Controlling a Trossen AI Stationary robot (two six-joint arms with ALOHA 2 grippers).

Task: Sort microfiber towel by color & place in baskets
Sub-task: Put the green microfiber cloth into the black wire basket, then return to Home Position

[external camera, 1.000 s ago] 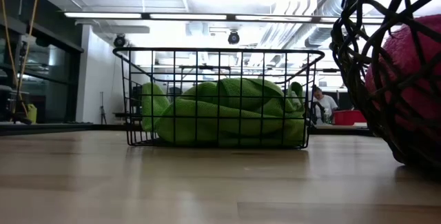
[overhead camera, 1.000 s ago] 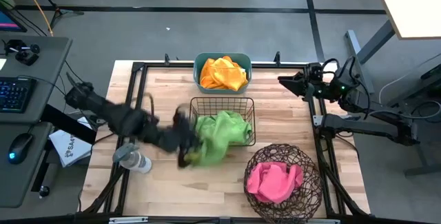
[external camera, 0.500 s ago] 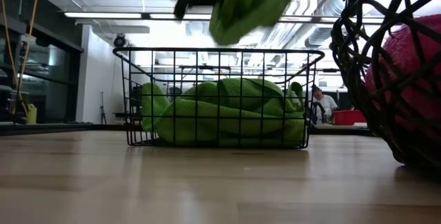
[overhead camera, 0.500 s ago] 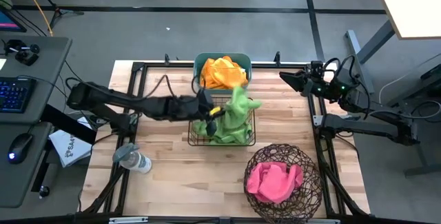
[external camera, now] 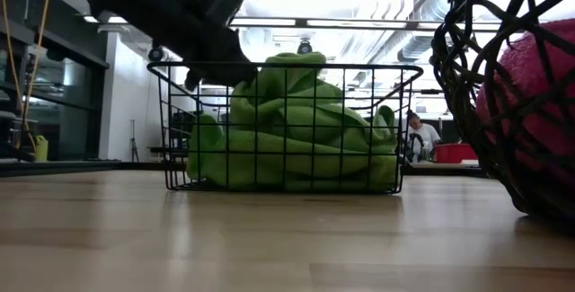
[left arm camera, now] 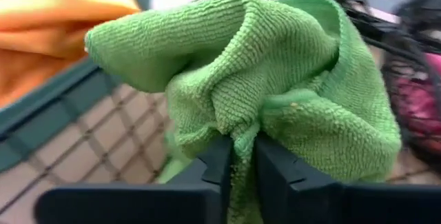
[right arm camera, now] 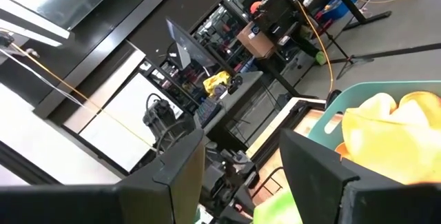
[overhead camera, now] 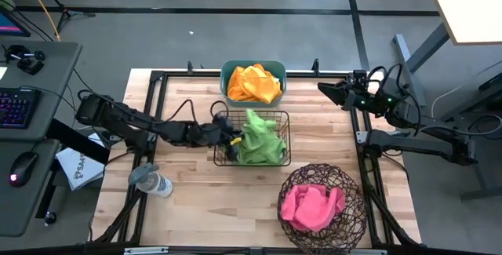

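Placing step: left gripper (left arm camera: 238,156) pinches a lime green towel (overhead camera: 257,129) over the black wire basket (overhead camera: 282,116). Next: release. Right gripper (right arm camera: 241,155), fingers apart, waits at table edge.

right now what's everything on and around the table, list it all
lime green fuzzy microfiber towels: a pile, green, in the wire basket, top one pinched by the left pincer
black wire-grid rectangular basket: one, black, table centre
bright orange fuzzy towels: a heap, orange, in the tub
teal plastic rectangular tub: one, teal, far edge of table
hot pink fuzzy towels: a heap, pink, in the round basket
round dark brown twig-weave basket: one, brown, near right corner
grey bottle: one, grey, lying at left edge
left pincer: shut on a green towel over the wire basket
right pincer: open, parked at far right edge
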